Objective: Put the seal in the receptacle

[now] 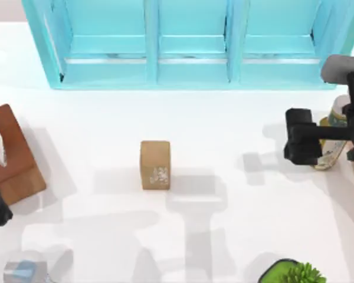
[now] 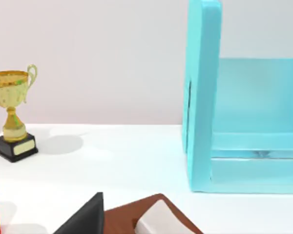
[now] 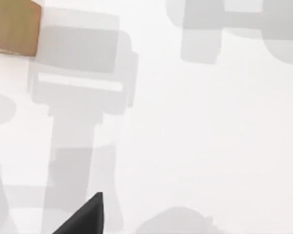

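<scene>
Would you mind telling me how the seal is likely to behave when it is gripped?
The seal looks like a stiff wooden block, so it probably won't deform. Its flat sides should grip well. Standing upright alone on the table, it might tip if nudged.

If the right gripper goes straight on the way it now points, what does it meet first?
Probably the seal. The right gripper points toward the table's left side, with bare table between them. Its height is unclear, so it might pass above.

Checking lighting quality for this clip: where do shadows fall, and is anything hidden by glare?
Top view: soft grey arm shadows cross the white table to the right of and below the seal; no glare hides it. Right wrist view: the same blocky shadows beside the seal. Left wrist view: even light, faint shadow by the trophy.
</scene>
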